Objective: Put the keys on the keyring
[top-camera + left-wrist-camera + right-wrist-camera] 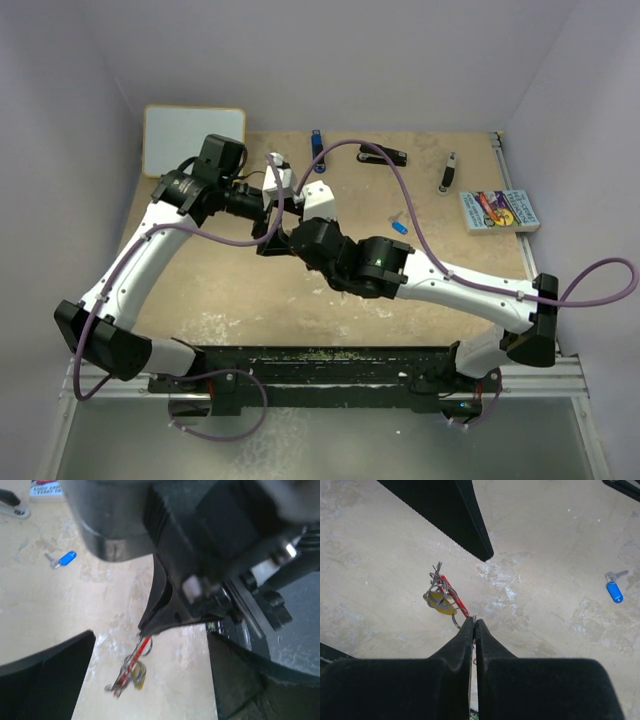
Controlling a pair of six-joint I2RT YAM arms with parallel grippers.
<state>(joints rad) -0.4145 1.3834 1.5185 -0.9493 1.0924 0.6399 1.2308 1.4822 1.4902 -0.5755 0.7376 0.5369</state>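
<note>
My right gripper [474,621] is shut on the keyring [451,594], a red clip with silvery rings that hangs from its tips above the table. A key with a yellow tag [441,604] hangs on the rings. In the left wrist view the keyring [131,666] dangles below the right gripper's tip. My left gripper [150,634] is open, with its fingers [47,680] on either side of the keyring and apart from it. A key with a blue tag [614,591] lies alone on the table, also in the top view [400,224]. In the top view both grippers meet mid-table and hide the keyring.
A white board [194,137] lies at the back left. A blue-and-black stick [317,146], a black stapler [383,156] and a dark tool [449,173] lie along the back. A book [498,211] sits at the right edge.
</note>
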